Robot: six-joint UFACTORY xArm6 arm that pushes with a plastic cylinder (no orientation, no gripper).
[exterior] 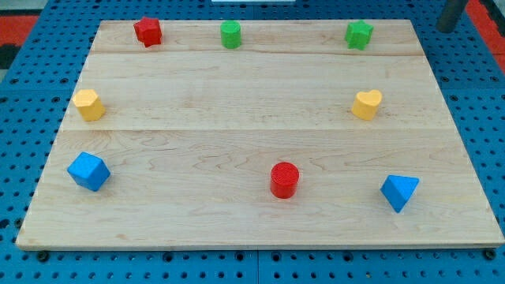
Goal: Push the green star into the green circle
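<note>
The green star (359,34) sits near the board's top edge, towards the view's right. The green circle (230,34), a short cylinder, sits on the same top row near the middle, well to the left of the star, with bare board between them. My rod shows only as a dark stub in the view's top right corner. Its tip (448,28) is off the wooden board (237,102), to the right of the green star and apart from it.
A red block (147,31) sits at the top left. A yellow block (89,104) is at the left edge and a yellow heart (367,103) below the star. A blue cube (87,171), a red cylinder (284,180) and a blue triangle (399,192) line the bottom.
</note>
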